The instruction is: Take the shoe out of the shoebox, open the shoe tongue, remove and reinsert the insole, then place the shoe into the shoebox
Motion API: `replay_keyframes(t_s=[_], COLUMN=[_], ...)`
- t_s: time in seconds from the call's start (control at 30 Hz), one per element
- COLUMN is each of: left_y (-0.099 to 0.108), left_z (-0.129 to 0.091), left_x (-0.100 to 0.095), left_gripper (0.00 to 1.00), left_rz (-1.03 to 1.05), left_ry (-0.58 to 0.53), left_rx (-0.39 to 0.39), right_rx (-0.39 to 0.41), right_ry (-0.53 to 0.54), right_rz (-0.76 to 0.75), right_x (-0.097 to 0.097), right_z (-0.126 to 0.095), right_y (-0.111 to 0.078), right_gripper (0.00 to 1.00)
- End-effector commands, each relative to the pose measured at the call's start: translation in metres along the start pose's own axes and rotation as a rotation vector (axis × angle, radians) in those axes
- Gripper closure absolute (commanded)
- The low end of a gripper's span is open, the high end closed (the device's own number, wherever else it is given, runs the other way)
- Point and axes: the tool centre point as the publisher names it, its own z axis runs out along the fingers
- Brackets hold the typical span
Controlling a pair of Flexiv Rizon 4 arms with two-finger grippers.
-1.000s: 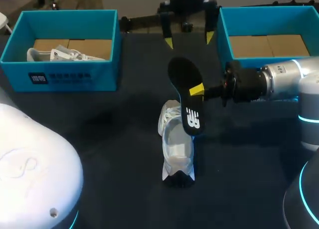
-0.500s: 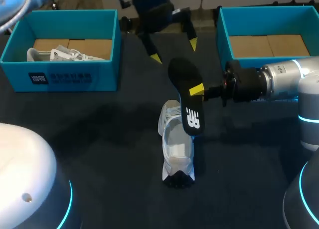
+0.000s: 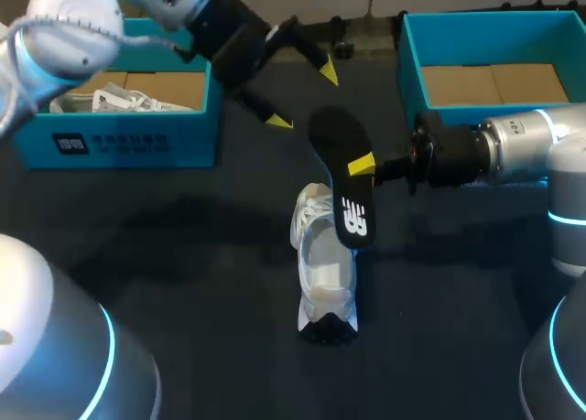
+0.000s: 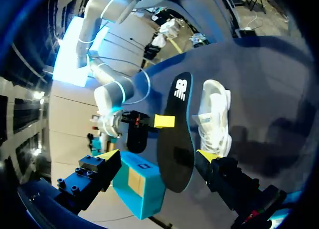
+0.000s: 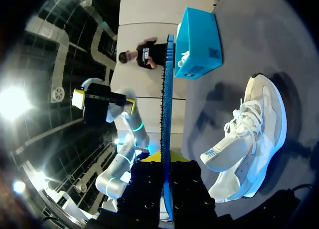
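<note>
Well, slim black insole (image 3: pixel 343 189) aslant over the laced white shoe (image 3: pixel 325 274).

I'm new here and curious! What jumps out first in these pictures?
The long black insole, held up by the right claw over the middle of the table. A white shoe lies just beneath it, and the left claw hangs open farther back, near a bright blue box.
</note>
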Motion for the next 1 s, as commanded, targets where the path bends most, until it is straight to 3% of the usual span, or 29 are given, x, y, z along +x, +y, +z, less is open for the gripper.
replay_keyframes(t_s=[0.03,0.13,0.4,0.6,0.93,1.0], left_y=[-0.004,-0.007,-0.010,-0.010,-0.010,-0.015], left_z=[0.001,-0.002,-0.004,-0.004,-0.004,0.006], left_x=[0.008,0.029,0.055,0.081,0.081,0.079], left_gripper=[0.00,0.00,0.00,0.00,0.00,0.00], left_rz=[0.006,0.027,0.060,0.053,0.053,0.071], left_ry=[-0.249,-0.309,-0.397,-0.598,-0.598,-0.621], left_rx=[-0.005,0.000,0.004,-0.031,-0.031,-0.067], right_rx=[0.000,0.000,0.000,0.000,0.000,0.000], right_ry=[-0.001,-0.001,-0.001,-0.001,-0.001,-0.001], right_rz=[0.000,0.000,0.000,0.000,0.000,0.000], right_x=[0.000,0.000,0.000,0.000,0.000,0.000], right_z=[0.001,0.001,0.001,0.001,0.001,0.001], right_y=[0.000,0.000,0.000,0.000,0.000,0.000], right_gripper=[1.00,1.00,1.00,1.00,1.00,1.00])
